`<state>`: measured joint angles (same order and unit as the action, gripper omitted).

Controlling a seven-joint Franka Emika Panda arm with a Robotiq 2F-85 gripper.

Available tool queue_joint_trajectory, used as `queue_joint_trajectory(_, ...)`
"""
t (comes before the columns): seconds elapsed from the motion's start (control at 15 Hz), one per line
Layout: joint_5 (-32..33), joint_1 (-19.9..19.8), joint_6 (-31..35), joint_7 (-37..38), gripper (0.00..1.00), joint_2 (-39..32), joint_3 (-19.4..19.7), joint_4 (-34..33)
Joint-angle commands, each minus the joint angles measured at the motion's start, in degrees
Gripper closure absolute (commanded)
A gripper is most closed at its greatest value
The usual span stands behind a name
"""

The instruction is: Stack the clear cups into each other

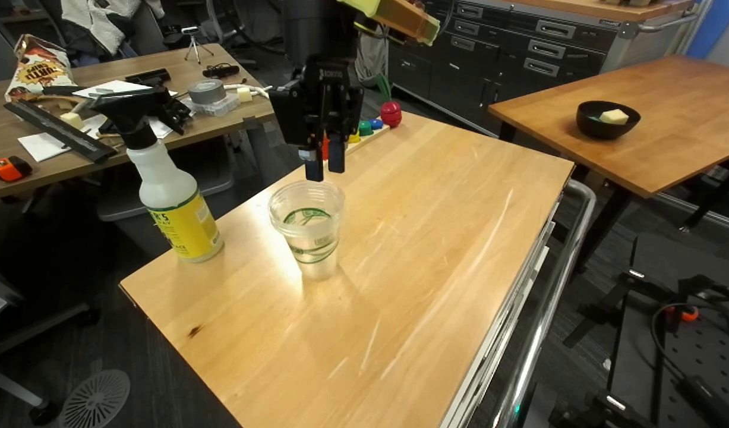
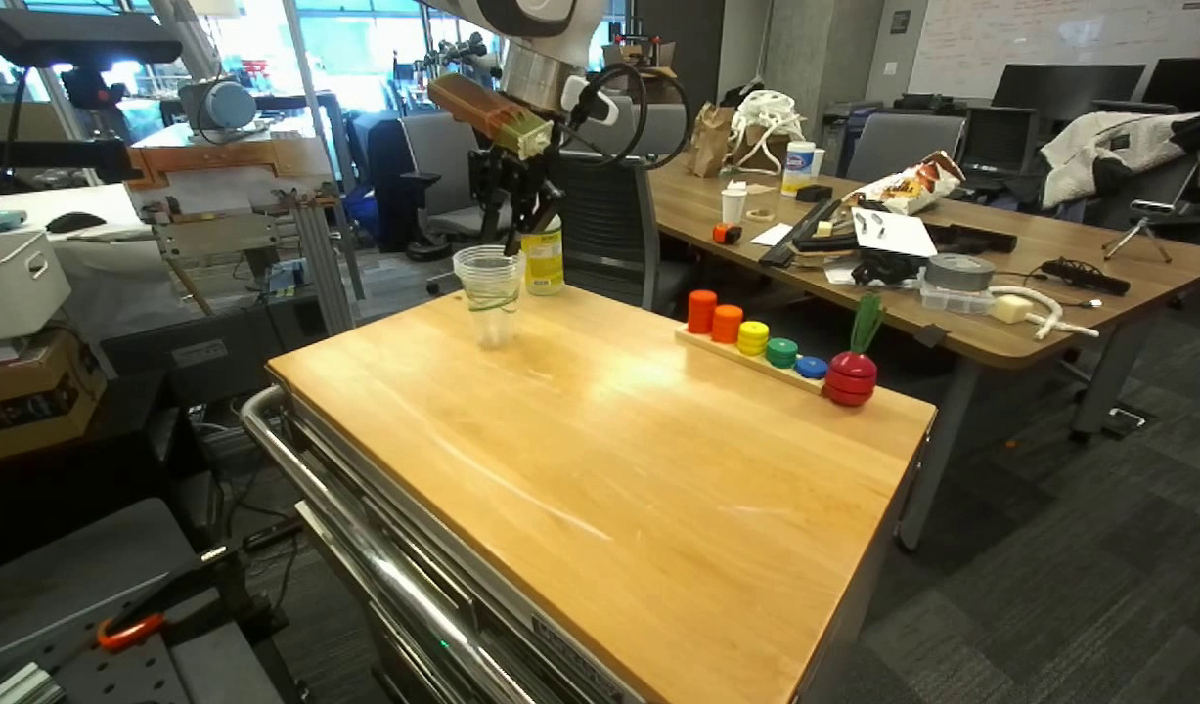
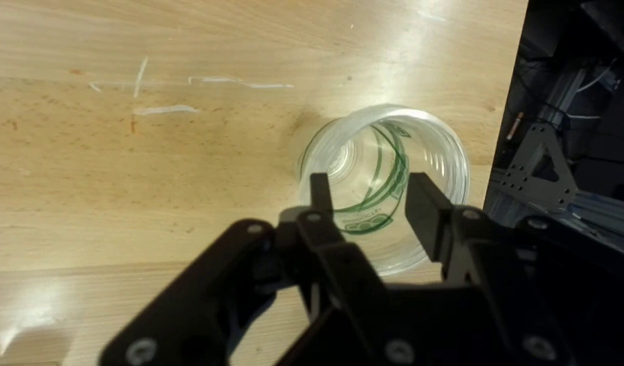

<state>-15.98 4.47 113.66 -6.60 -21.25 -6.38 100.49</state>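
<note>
The clear cups (image 1: 308, 226) stand upright as one nested stack on the wooden table, with several rims packed close together at the top. Green print shows through the walls, and how many cups are in the stack cannot be counted. The stack also shows in an exterior view (image 2: 489, 288) and in the wrist view (image 3: 446, 157). My gripper (image 1: 325, 169) is partly open and empty, just above the stack. In the wrist view the gripper (image 3: 368, 193) has its fingertips apart over the cup mouth, with nothing between them. In an exterior view the gripper (image 2: 511, 242) is above the rim.
A yellow-labelled spray bottle (image 1: 186, 208) stands near the stack; it also shows in an exterior view (image 2: 544, 259). A row of small coloured blocks (image 2: 753, 338) with a red radish-shaped toy (image 2: 851, 376) lies along a table edge. A metal handle bar (image 1: 554, 309) runs along another edge.
</note>
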Motion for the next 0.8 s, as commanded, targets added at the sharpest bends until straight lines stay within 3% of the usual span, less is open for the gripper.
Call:
queue_joint_trajectory(0.0,1.51,0.1,4.13,-2.59,0.24,4.74,-0.5,4.72)
queue_joint_trajectory(0.2,5.14,0.66,5.92,-1.23,0.02,6.93,0.18,5.08)
queue_joint_trajectory(0.73,18.59,-0.21,7.46,14.46,0.0,18.22,3.95,7.13)
